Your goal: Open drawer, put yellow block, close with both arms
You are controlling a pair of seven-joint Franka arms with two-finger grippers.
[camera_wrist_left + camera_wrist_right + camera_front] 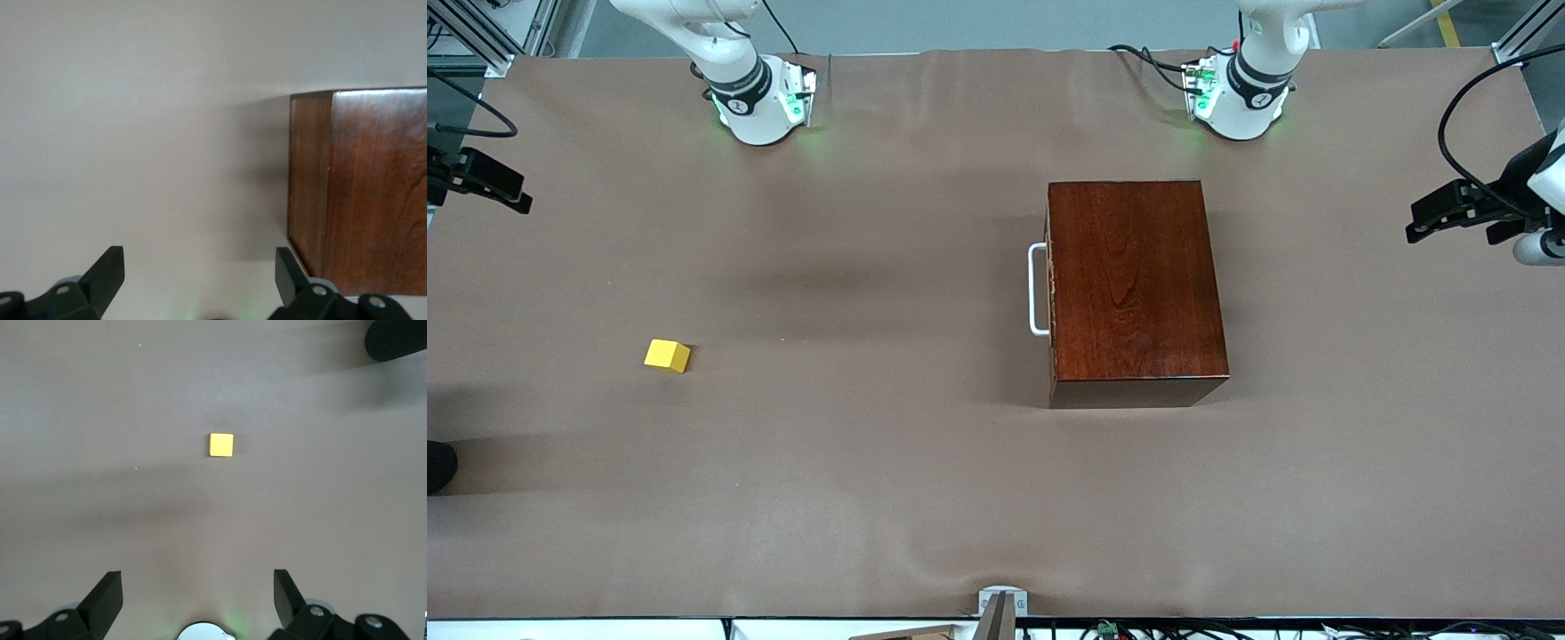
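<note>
White arms (738, 80), black joint bands, green-lit bases, black cables.

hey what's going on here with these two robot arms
Nothing is being handled yet. The drawer is shut inside its wooden box, toward the left arm's end of the table. The yellow block sits alone on the table toward the right arm's end. The left hand hangs open and empty beside the box; the right hand hangs open above the block.

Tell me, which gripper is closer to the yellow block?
Right. The right gripper, open, hangs high above the table with the yellow block in its view. The left gripper, open, is up beside the drawer, toward the table's left-arm end.
</note>
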